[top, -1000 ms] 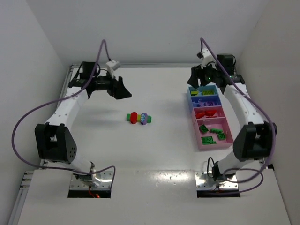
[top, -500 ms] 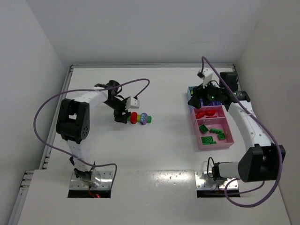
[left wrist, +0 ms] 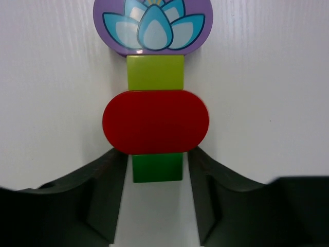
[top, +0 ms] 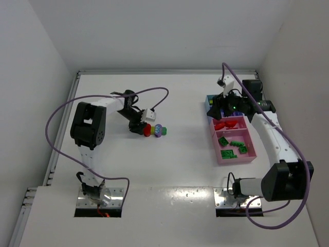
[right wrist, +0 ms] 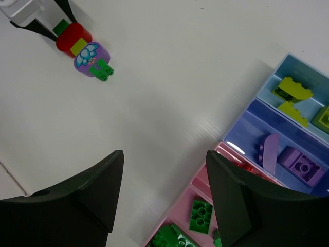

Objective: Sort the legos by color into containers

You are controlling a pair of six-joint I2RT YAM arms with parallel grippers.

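On the white bench [top: 180, 170], left hand [left wrist: 157, 162] gapes round the dark-green end brick [left wrist: 157, 170] of a joined red/lime/purple lego stack [top: 153, 129], prob. not squeezing. Right hand [right wrist: 163, 164] spread wide, empty, above pink/blue plastic trays [top: 234, 160].

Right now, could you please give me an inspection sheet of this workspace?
Surface: white table.
Job's things: joined brick stack mid-table; trays at right holding sorted bricks.
Clutter: nothing seen.
Grippers: left gripper open, straddling the stack's dark green end; right gripper open, above the trays' edge.
Cables: purple cables loop off both arms.
Surroundings: white walls.
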